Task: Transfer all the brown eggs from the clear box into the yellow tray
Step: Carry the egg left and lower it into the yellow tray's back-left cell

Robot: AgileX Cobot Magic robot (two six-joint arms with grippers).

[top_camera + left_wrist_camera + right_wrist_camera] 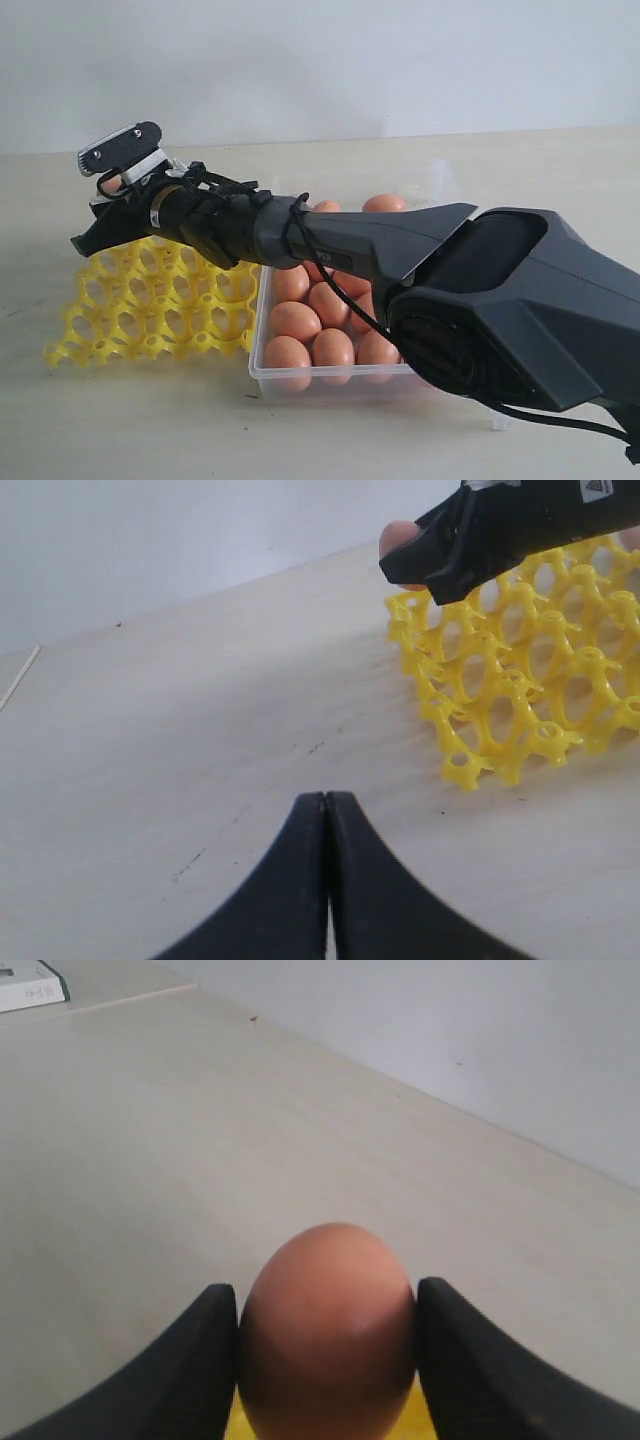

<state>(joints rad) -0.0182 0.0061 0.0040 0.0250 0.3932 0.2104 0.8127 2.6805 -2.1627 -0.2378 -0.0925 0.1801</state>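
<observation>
My left gripper (pixel 326 800) is pressed shut with nothing between its jaws, high over the bare table (pixel 180 730). A corner of the yellow tray (pixel 500 695) lies a little way beyond it.

In the exterior view the yellow tray (pixel 150 305) sits flat on the left. My right arm (pixel 380 245) reaches across from the right, over to the tray's far left part. At its end my right gripper (pixel 327 1305) is clamped on one brown egg (pixel 327 1360), a finger (pixel 200 1360) pressed to each side and the rounded end poking out past the tips. From the left wrist view that held egg (pixel 400 540) hangs above the tray's far edge, not touching it.

Just to the right of the tray, touching or nearly so, is the clear box (pixel 330 383). The other brown eggs (pixel 295 320) lie packed close together in it. My arm passes over the box and hides some of them, so I cannot count them all.
</observation>
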